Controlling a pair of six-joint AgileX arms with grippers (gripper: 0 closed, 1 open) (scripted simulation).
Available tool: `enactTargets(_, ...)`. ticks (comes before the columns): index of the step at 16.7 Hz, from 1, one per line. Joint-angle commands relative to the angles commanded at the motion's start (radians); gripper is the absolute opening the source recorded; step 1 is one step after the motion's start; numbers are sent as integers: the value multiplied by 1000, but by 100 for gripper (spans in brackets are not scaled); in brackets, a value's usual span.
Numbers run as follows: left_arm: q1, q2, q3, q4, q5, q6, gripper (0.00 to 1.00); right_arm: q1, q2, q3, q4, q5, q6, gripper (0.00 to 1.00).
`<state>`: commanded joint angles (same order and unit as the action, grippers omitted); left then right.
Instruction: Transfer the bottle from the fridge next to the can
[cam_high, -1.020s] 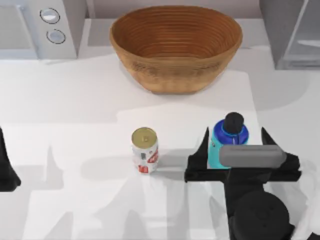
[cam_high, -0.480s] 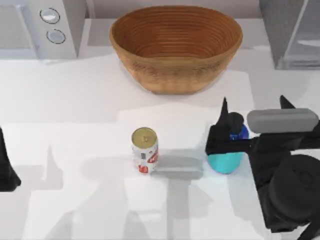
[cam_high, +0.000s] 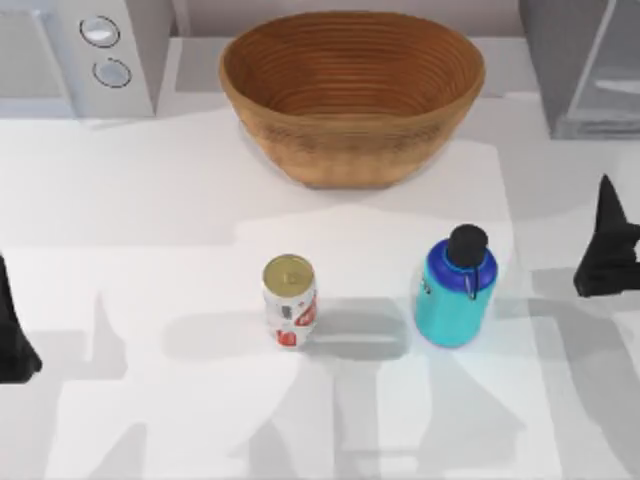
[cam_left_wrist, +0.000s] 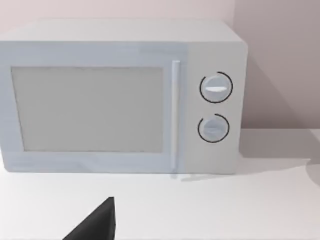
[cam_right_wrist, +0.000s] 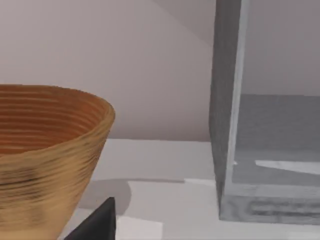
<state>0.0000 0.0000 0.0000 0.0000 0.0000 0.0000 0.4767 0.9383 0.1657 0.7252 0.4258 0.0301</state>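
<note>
The turquoise bottle with its black cap stands upright on the table, free of both grippers, a short gap to the right of the can. The white can has red markings and a gold top. The grey fridge stands at the back right corner, and its frame and pale panel are close in the right wrist view. My right gripper sits at the table's right edge, well apart from the bottle, open and holding nothing. Parked at the left edge, my left gripper is open and holding nothing.
A large woven basket sits at the back centre, behind the can and bottle; its side also appears in the right wrist view. A light-grey microwave with two knobs stands at the back left, its front facing the left wrist.
My right gripper, which had its fingers around the bottle, has pulled away to the right edge of the table. The bottle stays standing beside the can. The left arm has not moved.
</note>
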Motion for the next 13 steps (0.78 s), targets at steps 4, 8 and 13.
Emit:
enactTargets(4, 0, 0, 0, 0, 0, 0, 100, -194, -370, -76, -297, -178, -10, 100)
enactTargets(8, 0, 0, 0, 0, 0, 0, 100, -348, -680, -127, -535, -318, -19, 100)
enactTargets(13, 0, 0, 0, 0, 0, 0, 100, -462, -911, -161, -705, -415, -29, 100)
